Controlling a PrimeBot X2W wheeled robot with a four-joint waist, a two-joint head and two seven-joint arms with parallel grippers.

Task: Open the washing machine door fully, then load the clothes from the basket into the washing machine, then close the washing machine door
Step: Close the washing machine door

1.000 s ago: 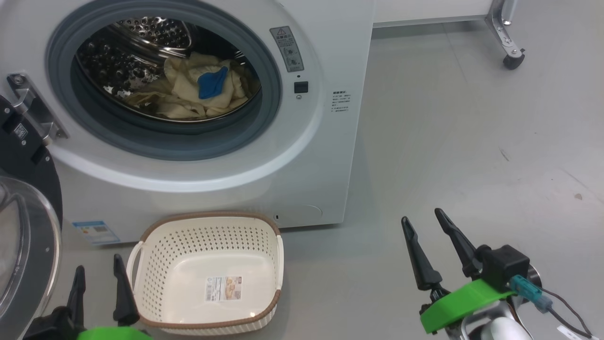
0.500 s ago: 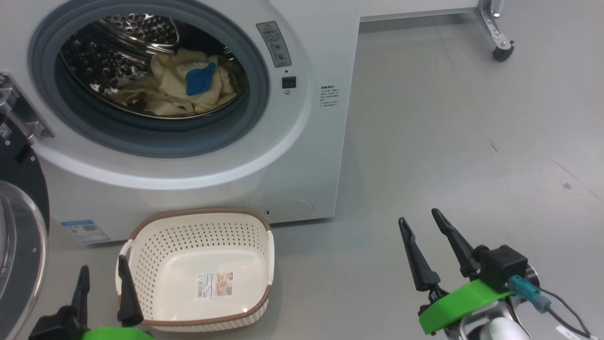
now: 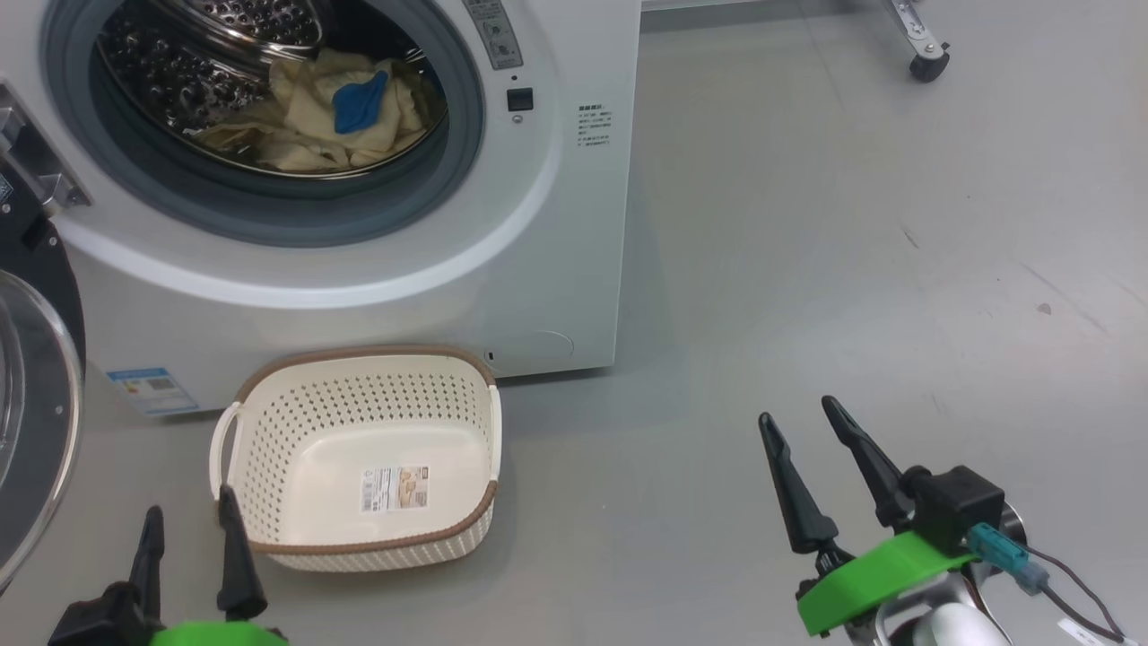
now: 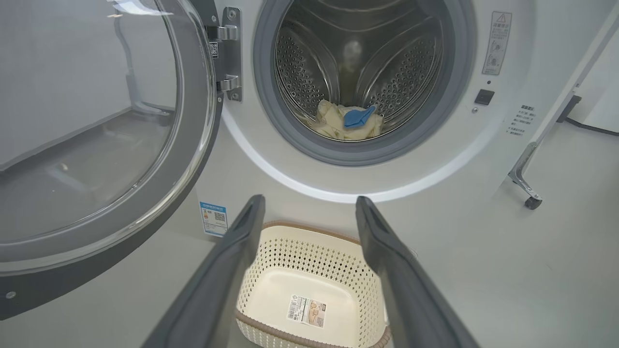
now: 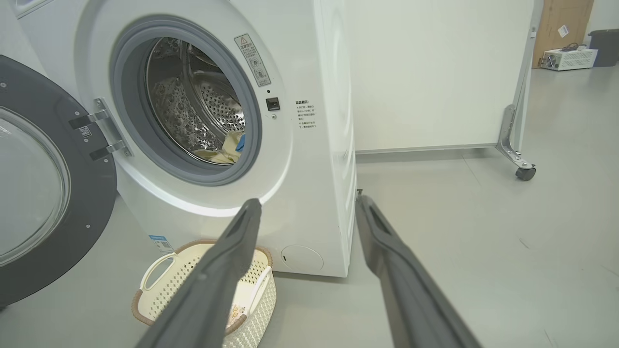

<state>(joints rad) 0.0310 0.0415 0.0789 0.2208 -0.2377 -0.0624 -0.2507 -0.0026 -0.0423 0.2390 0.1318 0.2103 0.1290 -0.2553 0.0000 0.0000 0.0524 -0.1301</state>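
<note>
Head view: the clothes [image 3: 305,117] lay inside the washing machine [image 3: 556,224], the door [image 3: 36,404] stood wide open at left, the basket [image 3: 359,408] (label [image 3: 395,487] showing) sat just before it; left gripper [image 3: 190,502] and right gripper [image 3: 797,409] gaped, empty.

Head view high, looking down, wrist views low, facing washing machine [image 3: 556,224] (right one obliquely), basket [image 3: 296,422] in all.

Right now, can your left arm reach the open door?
Probably yes: the door hangs open just left of the left end effector, nothing stands between them, and the basket sits off to its right.
</note>
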